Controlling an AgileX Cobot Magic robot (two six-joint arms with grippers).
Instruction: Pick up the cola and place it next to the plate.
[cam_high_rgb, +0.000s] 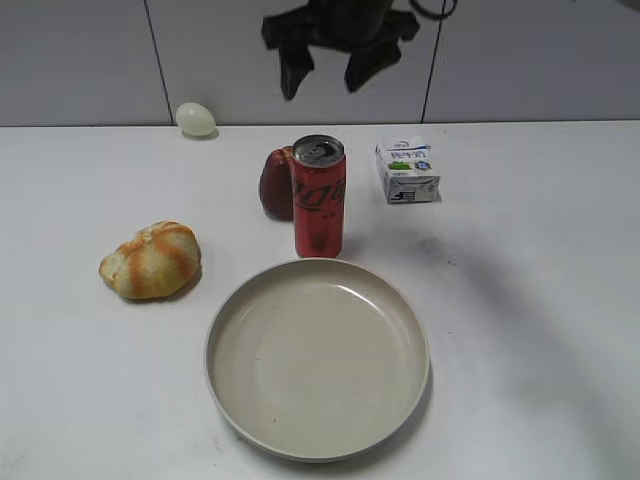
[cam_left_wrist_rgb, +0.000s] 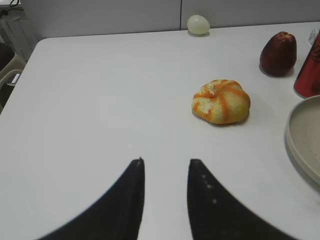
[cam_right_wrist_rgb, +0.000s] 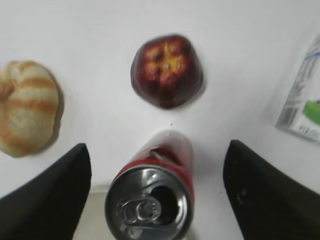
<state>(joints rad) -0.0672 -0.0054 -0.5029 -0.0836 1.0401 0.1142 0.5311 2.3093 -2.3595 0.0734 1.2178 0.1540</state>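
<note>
The cola (cam_high_rgb: 319, 197) is a tall red can with an open silver top. It stands upright just behind the far rim of the beige plate (cam_high_rgb: 230, 300). My right gripper (cam_high_rgb: 321, 90) hangs open high above the can. In the right wrist view the can (cam_right_wrist_rgb: 150, 200) sits between the open fingers (cam_right_wrist_rgb: 157, 146), well below them, and nothing is held. My left gripper (cam_left_wrist_rgb: 166, 162) is open and empty over bare table, left of the bread. The can (cam_left_wrist_rgb: 310, 70) and the plate's rim (cam_left_wrist_rgb: 300, 135) show at the right edge of the left wrist view.
A dark red fruit (cam_high_rgb: 277, 184) sits right behind the can. A striped bread roll (cam_high_rgb: 152, 260) lies to the plate's left. A small white milk carton (cam_high_rgb: 407, 170) stands to the right of the can. A pale egg (cam_high_rgb: 196, 118) lies by the back wall.
</note>
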